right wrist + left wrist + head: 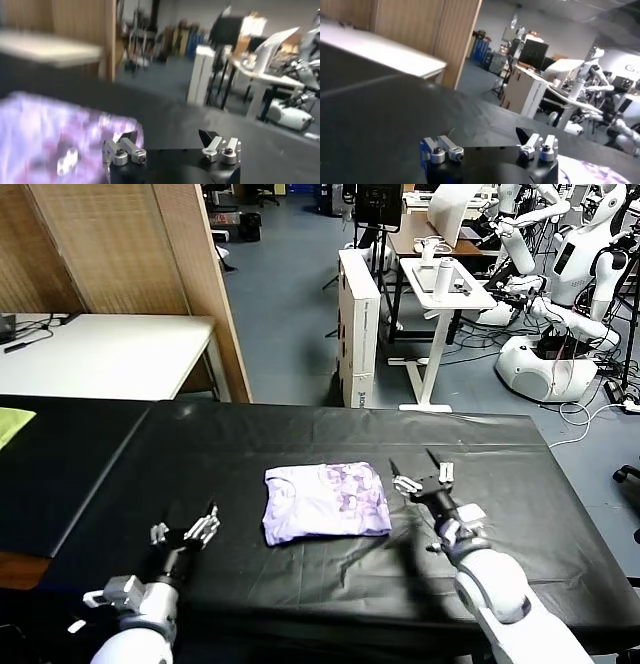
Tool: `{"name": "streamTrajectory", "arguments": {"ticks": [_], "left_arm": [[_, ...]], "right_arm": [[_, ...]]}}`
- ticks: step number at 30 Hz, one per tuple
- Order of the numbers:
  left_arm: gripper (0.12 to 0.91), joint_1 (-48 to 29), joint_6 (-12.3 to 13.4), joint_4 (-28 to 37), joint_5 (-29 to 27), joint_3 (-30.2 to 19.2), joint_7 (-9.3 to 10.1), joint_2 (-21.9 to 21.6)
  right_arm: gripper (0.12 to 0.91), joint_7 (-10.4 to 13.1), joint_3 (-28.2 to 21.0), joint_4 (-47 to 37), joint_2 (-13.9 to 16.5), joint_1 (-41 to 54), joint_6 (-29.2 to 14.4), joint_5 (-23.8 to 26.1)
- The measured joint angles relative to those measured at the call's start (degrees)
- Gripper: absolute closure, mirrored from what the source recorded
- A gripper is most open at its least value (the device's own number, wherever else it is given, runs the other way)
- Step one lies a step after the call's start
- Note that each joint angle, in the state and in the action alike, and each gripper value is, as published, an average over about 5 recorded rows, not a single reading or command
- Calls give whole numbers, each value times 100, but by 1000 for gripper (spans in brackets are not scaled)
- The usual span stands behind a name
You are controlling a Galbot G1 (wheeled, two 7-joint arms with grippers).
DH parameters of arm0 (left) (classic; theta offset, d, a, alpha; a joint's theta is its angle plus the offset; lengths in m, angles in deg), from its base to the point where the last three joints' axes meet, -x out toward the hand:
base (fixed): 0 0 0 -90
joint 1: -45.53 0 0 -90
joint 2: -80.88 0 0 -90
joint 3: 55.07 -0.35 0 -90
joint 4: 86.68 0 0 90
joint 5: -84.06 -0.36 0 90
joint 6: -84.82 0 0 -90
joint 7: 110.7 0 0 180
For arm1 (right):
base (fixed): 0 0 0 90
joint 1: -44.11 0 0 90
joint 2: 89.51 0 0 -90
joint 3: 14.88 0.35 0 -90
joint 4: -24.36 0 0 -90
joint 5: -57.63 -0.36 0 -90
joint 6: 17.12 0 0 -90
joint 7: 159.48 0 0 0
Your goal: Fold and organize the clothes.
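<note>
A black-covered table [300,574] fills the lower half of the head view. Near its middle lies the T-shirt [325,501], pale lavender, folded into a compact rectangle with a darker purple print facing up. No writing on it can be read.

The left gripper [185,532] sits at the lower left of the frame, low over the black cover and well apart from the shirt, its fingers spread with nothing between them. The right gripper [424,476] sits just beside the shirt's right edge, not touching it, its fingers also spread and empty. In the right wrist view the shirt [55,140] appears as a blurred purple patch close beside the open fingers [123,150].

At the far left edge a corner of yellow-green cloth [14,424] rests on a second black surface. Behind it, at the upper left, stands a white table [110,354] in front of a wooden folding screen [130,244]. The floor is blue-grey. A white cabinet [358,324] stands at upper centre, and white humanoid robots [570,274] crowd the upper right. No containers are visible on the black-covered table.
</note>
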Motion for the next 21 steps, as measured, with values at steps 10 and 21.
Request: {"name": "streamTrajectory", "arguments": {"ticks": [10,21], "left_arm": [[123,636,602,-172,-276,-271,138,-579],[123,1655,569,-393,-551,-318,486,-763]], "right_arm": [[118,-56,1175,906,-281,-2274,-1363,883],[118,366,1727,1415,-458,-4087,-1591,733]]}}
